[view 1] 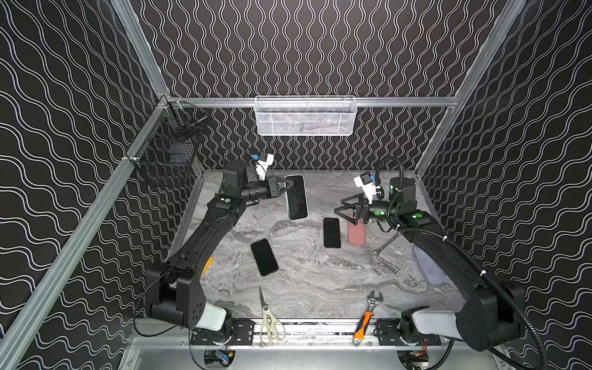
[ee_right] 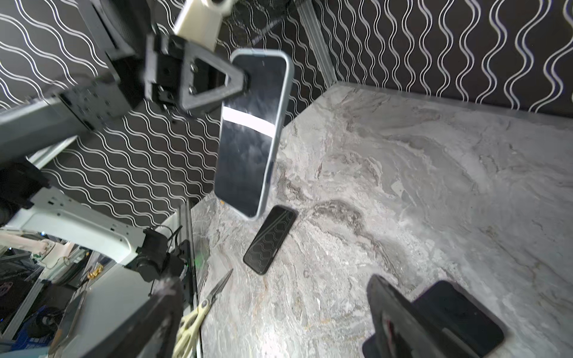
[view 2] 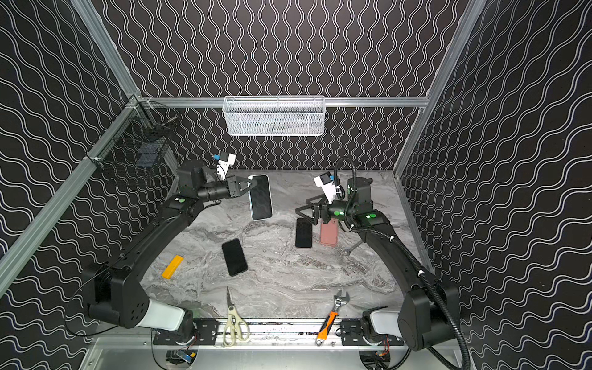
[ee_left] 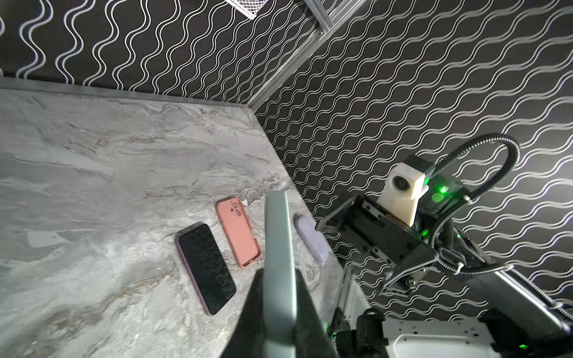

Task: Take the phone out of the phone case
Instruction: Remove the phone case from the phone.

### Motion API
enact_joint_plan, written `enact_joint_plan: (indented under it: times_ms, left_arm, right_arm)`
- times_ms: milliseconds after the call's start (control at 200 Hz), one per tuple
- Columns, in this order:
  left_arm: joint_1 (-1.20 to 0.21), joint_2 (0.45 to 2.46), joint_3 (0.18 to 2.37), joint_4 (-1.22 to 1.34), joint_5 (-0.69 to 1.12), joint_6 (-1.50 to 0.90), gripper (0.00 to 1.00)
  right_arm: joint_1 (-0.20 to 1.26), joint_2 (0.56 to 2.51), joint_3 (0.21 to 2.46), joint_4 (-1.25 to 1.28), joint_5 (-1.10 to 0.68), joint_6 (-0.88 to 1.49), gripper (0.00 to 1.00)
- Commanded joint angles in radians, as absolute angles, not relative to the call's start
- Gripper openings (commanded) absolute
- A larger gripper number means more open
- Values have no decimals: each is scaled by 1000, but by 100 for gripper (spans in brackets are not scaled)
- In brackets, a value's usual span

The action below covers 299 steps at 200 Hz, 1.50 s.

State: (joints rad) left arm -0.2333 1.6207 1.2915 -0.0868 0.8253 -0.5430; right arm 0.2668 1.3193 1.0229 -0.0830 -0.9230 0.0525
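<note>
Grey marble table (view 1: 320,282) is enclosed by black walls with white wavy lines. Farthest left of the phone, a yellow block (view 2: 172,266) is laid flat. Just left of the phone, the left gripper (view 1: 287,186) is clamped on its long edge. The phone (view 1: 296,197) is thus held clear of the table, tilted, inside its pale case (ee_left: 277,241), with the screen seen in both top views. Forward of the phone and slightly left, a black phone (view 1: 264,257) is laid on the marble, and scissors (view 1: 269,320) are laid at the front rim. Right of the phone, a purple-edged phone (view 1: 331,233) and a pink case (view 1: 356,235) are laid side by side, close but apart. Farther right of the phone, the right gripper (view 1: 340,206) is held off the table, jaws spread wide with nothing between them. Well right of the phone, a wrench (view 1: 368,315) is laid at the front rim, and a lilac case (view 1: 429,267) is partly covered by the right arm.
</note>
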Motion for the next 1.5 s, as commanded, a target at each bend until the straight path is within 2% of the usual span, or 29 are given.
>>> enact_joint_plan:
  times_ms: [0, 160, 340, 561, 756, 1186, 1492]
  left_arm:
    - [-233, 1631, 1352, -306, 820, -308, 0]
    - [-229, 1654, 1372, -345, 868, -203, 0]
    - [-224, 1692, 1387, -353, 945, -194, 0]
    - [-224, 1695, 1387, -374, 959, -175, 0]
    - [-224, 1683, 1393, -379, 998, -161, 0]
    - [-230, 1683, 1382, -388, 1147, -123, 0]
    - [-321, 1731, 1410, -389, 1199, -87, 0]
  right_arm:
    - [273, 1307, 1003, -45, -891, -28, 94]
    - [301, 1319, 1024, -141, -803, -117, 93]
    - [344, 1370, 1071, -235, -841, -195, 85]
    - [466, 1435, 1112, -292, -773, -282, 82]
    - [509, 1495, 1162, -333, -854, -324, 75]
    - [573, 1510, 1160, -390, -892, -359, 69]
    - [599, 1474, 1161, -424, -904, -359, 64]
